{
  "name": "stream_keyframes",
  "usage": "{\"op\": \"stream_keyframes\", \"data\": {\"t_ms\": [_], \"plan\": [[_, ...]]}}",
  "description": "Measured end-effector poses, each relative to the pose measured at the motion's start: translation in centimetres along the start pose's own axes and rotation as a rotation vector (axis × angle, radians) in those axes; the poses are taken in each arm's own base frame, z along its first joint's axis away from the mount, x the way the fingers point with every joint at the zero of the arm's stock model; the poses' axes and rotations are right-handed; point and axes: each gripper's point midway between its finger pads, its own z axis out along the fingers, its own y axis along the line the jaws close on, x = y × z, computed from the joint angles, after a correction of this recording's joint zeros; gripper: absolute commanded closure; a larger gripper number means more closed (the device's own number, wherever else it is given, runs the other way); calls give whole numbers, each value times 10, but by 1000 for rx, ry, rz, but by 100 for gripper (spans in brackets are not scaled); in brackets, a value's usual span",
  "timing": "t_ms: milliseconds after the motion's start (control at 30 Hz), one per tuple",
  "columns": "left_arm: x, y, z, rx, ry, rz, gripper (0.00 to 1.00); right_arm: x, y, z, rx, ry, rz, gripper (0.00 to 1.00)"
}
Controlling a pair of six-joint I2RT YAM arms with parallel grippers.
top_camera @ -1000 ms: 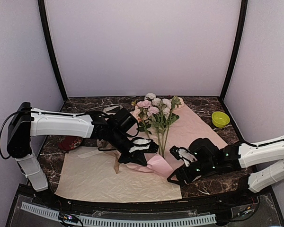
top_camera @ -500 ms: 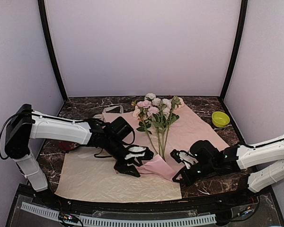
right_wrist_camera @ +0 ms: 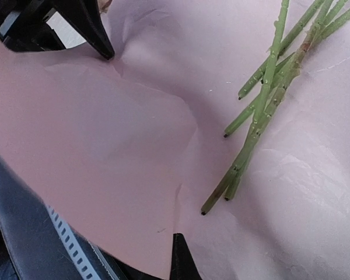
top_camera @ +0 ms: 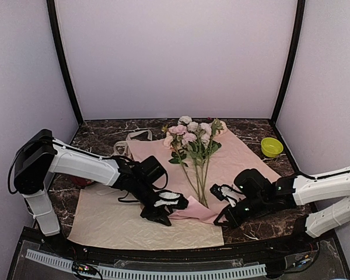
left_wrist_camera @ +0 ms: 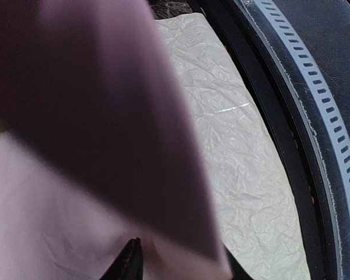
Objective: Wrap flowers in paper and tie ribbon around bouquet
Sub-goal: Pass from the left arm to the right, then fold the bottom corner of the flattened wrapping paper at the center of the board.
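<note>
— From above: how far along?
— Early. Flowers (top_camera: 192, 137) laid at centre on the paper (top_camera: 239, 154), heads toward the top; not rolled, no cone. Left gripper (top_camera: 163, 205) at the sheet's lower-left corner, right gripper (top_camera: 220, 205) at its lower-right edge.
— Left wrist?
— Mostly blocked by a blurred pink flap; cream sheet (left_wrist_camera: 239, 146) at right. Cannot tell whether clamped or released.
— Right wrist?
— Stems (right_wrist_camera: 269, 73) bare at upper right, on flat pink. Clenched, seemingly pinching the paper's near edge at bottom centre.
— Left to do?
— Nearly all, by the look of it: folding both sides over the stems, then tying.
</note>
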Motion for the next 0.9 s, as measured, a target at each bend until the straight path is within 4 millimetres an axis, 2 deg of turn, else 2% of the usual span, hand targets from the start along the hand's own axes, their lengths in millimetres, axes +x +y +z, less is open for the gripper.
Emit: {"op": "stream_keyframes", "data": {"t_ms": [167, 333, 467, 567, 633, 767, 900], "plan": [[13, -8, 3, 37, 43, 13, 72, 1, 0, -2, -37, 17, 45, 100], [24, -6, 5, 18, 83, -6, 51, 8, 1, -1, -62, 41, 75, 100], [28, -6, 6, -3, 73, -6, 43, 18, -9, 0, -44, 57, 128, 100], [27, -5, 6, -14, 69, 0, 43, 19, -15, 1, -34, 57, 161, 100], [27, -4, 6, -17, 70, 1, 51, 18, -16, 1, -35, 57, 167, 100], [27, -1, 6, -33, 78, 3, 76, 17, -18, 0, -32, 61, 177, 100], [25, 4, 5, -45, 85, 8, 92, 15, -20, -2, -23, 73, 199, 100]]}}
